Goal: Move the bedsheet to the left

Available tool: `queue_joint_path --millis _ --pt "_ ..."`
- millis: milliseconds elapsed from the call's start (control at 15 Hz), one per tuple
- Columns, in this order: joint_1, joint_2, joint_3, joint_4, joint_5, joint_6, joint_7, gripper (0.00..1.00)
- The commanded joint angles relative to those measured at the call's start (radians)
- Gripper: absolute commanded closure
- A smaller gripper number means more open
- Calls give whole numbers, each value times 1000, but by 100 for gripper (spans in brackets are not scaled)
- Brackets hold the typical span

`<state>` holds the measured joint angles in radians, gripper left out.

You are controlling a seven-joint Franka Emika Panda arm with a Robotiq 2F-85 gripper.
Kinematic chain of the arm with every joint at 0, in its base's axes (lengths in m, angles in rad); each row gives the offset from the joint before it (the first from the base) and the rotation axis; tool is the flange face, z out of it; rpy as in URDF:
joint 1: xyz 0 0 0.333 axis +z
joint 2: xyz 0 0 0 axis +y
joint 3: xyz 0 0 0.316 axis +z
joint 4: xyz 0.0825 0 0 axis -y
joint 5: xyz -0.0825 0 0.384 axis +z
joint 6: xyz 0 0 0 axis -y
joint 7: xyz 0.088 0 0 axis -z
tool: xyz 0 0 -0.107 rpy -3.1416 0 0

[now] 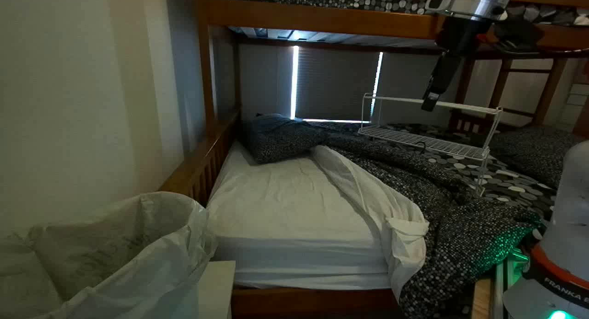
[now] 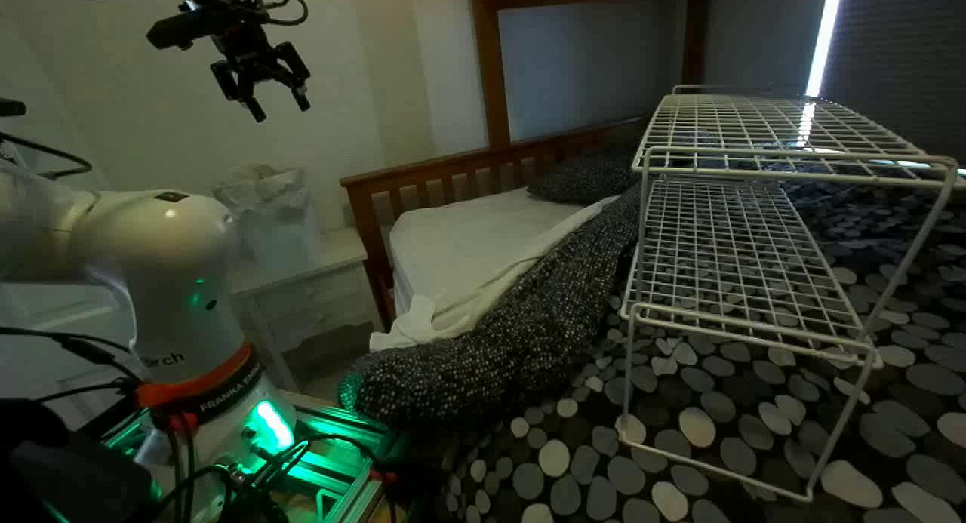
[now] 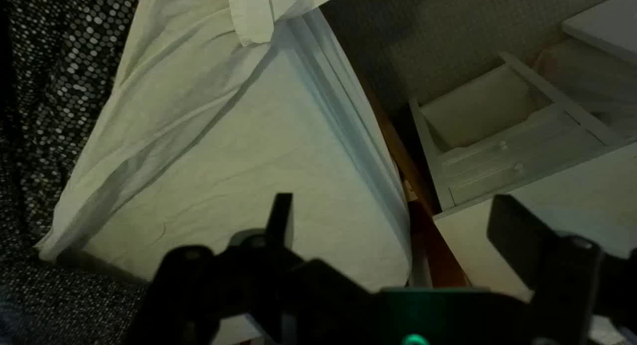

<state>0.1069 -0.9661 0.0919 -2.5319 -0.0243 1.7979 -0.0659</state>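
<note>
1. Dim bedroom wall (image 1: 92, 79), pale, beside a wooden bunk bed (image 1: 322, 16).
2. On its lower level lies the white bedsheet (image 1: 368, 185), with a loose strip folded (one corner flap bunched near the foot) lengthwise.
3. Touching that strip, a dark speckled cover (image 1: 460, 236) lies heaped; a dark pillow (image 1: 287, 139) rests toward the far end.
4. High up, well apart from the white bedsheet, hangs the gripper (image 2: 281, 106), unclasped, its fingers (image 3: 281, 215) spread wide.
5. White wire rack (image 2: 736, 247), upright on pebble-patterned bedding (image 2: 573, 463).
6. Robot arm (image 2: 177, 244) near the bedding's end, its base glowing green.
7. White nightstand (image 2: 328, 293) next to the bunk bed, with a white plastic bag (image 1: 147, 245) on top.
</note>
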Motion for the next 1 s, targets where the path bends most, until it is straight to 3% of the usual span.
queue_joint_path --millis 0,667,933 --pt "5 1 -3 2 -3 -1 4 0" --pt "5 1 -3 2 -3 -1 4 0" --pt "-55 2 -13 -108 0 42 105 0"
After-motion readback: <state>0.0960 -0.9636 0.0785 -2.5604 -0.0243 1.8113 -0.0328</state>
